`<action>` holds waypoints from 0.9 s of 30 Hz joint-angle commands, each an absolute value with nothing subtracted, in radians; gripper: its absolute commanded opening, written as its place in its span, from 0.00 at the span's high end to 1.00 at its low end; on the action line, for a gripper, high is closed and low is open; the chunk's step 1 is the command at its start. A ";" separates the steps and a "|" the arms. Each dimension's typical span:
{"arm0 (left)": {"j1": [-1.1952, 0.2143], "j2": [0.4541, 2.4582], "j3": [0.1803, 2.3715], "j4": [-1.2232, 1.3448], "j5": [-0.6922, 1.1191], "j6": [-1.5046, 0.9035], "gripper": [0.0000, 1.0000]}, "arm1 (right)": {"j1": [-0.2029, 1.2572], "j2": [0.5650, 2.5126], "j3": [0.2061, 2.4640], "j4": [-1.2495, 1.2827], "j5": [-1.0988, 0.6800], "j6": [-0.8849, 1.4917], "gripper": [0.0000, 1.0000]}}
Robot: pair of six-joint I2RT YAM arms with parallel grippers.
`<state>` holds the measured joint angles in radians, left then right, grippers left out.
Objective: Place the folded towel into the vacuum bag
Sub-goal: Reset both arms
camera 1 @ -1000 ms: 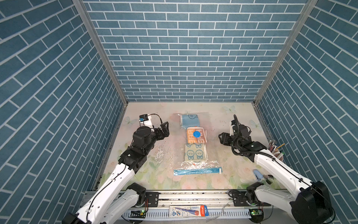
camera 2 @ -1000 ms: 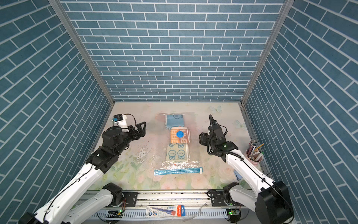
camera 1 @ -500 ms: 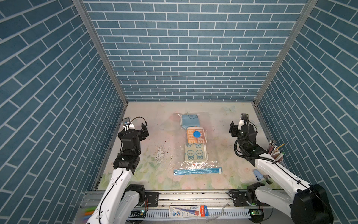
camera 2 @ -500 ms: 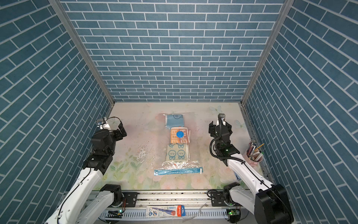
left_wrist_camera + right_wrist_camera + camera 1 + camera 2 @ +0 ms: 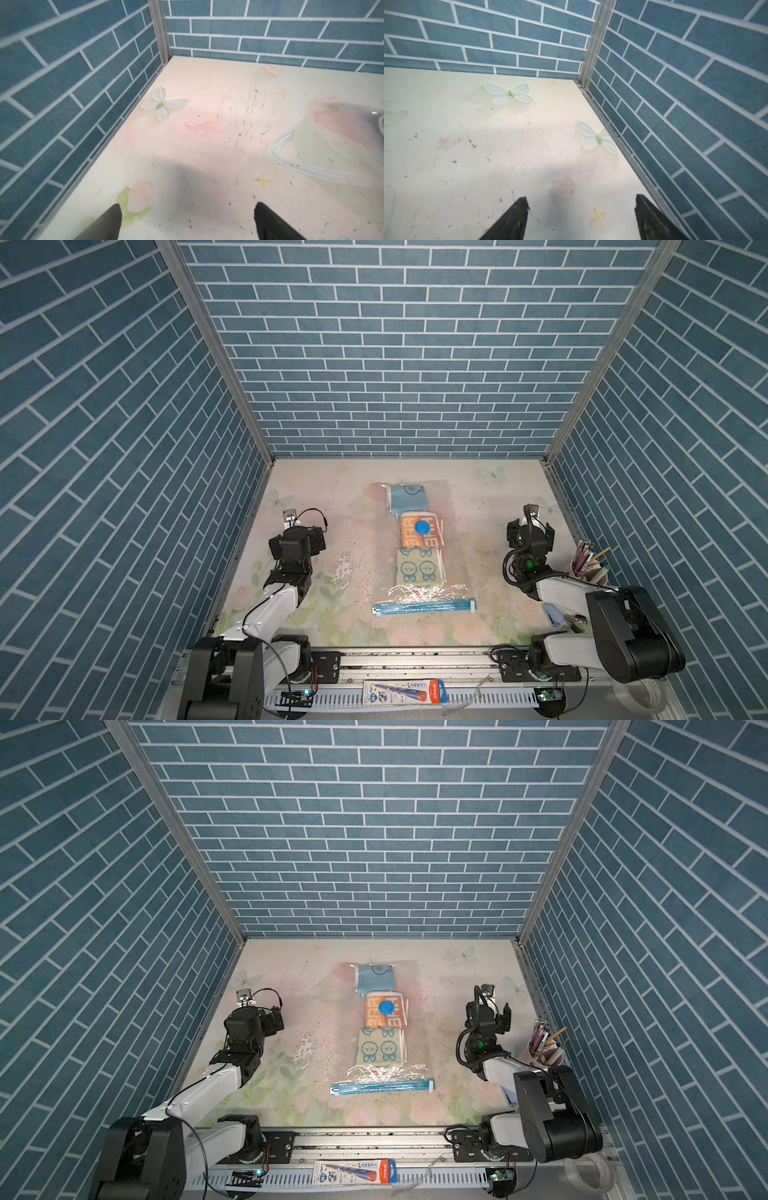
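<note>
Left wrist | vacuum bag (image 5: 332, 158) cut off | left claw (image 5: 187, 220) tips only

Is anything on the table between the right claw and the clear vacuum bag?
Nothing visible does. Only bare floral tabletop lies between the open right claw and the large clear plastic vacuum bag with the blue zip strip.

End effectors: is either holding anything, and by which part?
Nothing is held. The left end effector and right end effector both stand open and empty, apart from the vacuum bag.
</note>
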<state>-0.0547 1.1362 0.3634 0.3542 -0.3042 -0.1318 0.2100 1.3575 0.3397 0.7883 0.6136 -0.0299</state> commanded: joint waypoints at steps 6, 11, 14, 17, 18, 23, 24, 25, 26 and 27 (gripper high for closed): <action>-0.031 1.356 0.462 0.512 -0.114 -0.048 0.00 | 0.084 1.481 0.296 1.022 0.307 -0.001 0.19; -0.027 1.383 0.439 0.635 0.017 0.077 0.00 | -0.031 1.539 0.309 1.029 -0.006 0.031 0.19; -0.022 1.475 0.315 0.954 0.084 0.117 0.00 | -0.042 1.537 0.358 0.928 -0.068 0.024 0.20; -0.020 1.507 0.390 0.825 0.037 0.095 0.00 | -0.052 1.537 0.400 0.841 -0.046 0.038 0.20; -0.016 1.534 0.398 0.861 0.038 0.084 0.01 | -0.056 1.541 0.402 0.848 -0.042 0.047 0.18; 0.002 1.530 0.407 0.826 0.043 0.068 0.00 | -0.059 1.542 0.406 0.838 -0.038 0.048 0.01; 0.002 1.531 0.405 0.835 0.043 0.067 0.00 | -0.058 1.540 0.407 0.837 -0.039 0.048 0.02; 0.000 1.527 0.408 0.820 0.041 0.070 0.00 | -0.059 1.543 0.406 0.838 -0.038 0.048 0.01; 0.000 1.531 0.403 0.834 0.040 0.068 0.01 | -0.059 1.540 0.405 0.838 -0.035 0.046 0.02; 0.000 1.530 0.403 0.833 0.036 0.071 0.00 | -0.058 1.540 0.404 0.841 -0.033 0.045 0.01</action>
